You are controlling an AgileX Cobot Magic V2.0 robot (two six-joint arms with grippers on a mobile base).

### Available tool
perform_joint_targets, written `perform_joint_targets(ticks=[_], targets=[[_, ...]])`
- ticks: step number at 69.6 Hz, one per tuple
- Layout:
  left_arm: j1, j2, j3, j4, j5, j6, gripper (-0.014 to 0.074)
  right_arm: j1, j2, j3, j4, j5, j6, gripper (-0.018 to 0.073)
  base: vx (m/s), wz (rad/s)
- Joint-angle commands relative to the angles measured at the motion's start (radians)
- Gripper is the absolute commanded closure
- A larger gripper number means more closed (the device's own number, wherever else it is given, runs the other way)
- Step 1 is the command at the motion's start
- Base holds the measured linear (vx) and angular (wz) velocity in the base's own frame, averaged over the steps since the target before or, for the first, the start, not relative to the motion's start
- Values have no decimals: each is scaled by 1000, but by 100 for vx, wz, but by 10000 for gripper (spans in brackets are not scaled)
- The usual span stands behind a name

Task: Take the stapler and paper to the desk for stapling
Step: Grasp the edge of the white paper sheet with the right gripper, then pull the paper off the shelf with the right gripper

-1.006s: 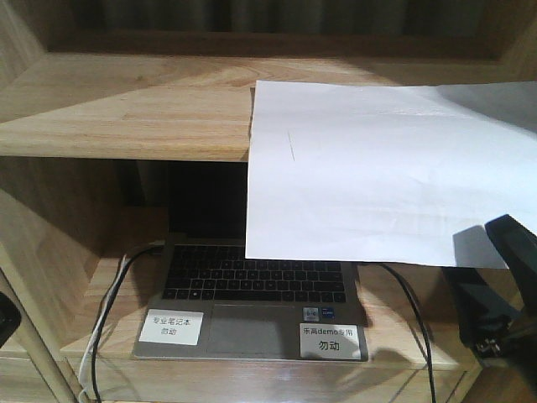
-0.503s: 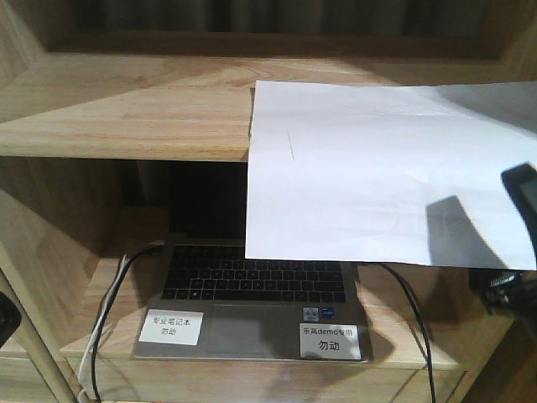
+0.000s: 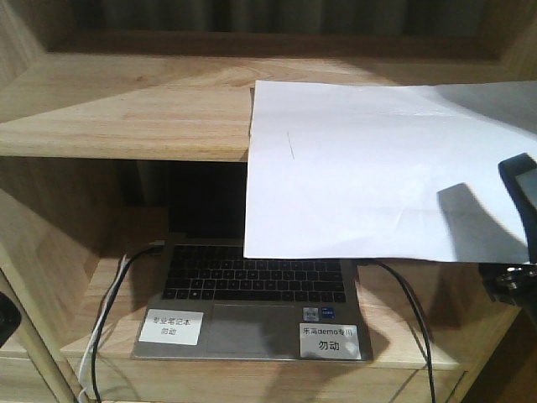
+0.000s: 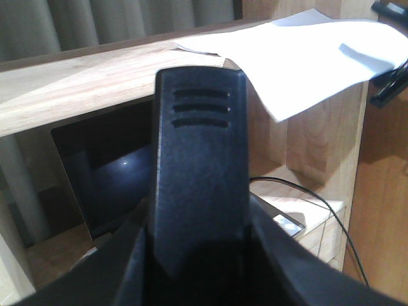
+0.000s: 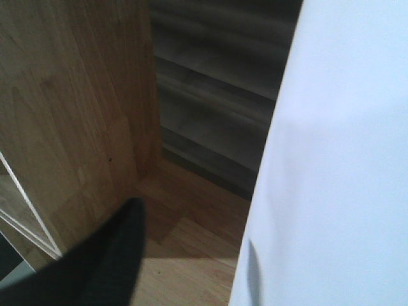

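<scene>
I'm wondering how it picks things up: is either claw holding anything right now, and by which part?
The left claw is holding the black stapler. The right claw has its fingers apart, one above and one below the right edge of the paper, not pinching it.

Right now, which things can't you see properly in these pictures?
Black stapler: left wrist view, partly hidden by the left gripper.
Screen of the grey laptop: front view, partly hidden behind the overhanging white paper sheet.
Right gripper: front view, cut off by the right edge; open or shut unclear.
Left gripper: left wrist view, too close and blurred.
</scene>
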Motion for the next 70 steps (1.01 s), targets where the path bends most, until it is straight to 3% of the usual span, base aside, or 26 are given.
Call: perform_joint_targets(ticks=[1,6,7,12,40,56,70], targets=[[-3,10,-28,-27,-110,-2,603,0,-4,-30,-4,-182,-11,334,0,0],[-3,10,-28,-27,-110,-2,603,0,-4,-30,-4,-182,-11,435,0,0],[-3,10,-28,-27,-110,-2,603,0,-4,-30,-4,-182,-11,496,0,0],[-3,10,-28,-27,-110,-2,603,0,-4,-30,-4,-182,-10,574,0,0],[-3,10,-28,-27,-110,-2,603,0,-4,-31,14,-183,-10,569,0,0],[-3,10,-28,-27,-110,-2,603,0,-21,-94,-118,-183,-18,569,0,0],[-3,10,-28,-27,-110,-2,603,-1,-83,-120,-143,-164,-39,569,0,0]])
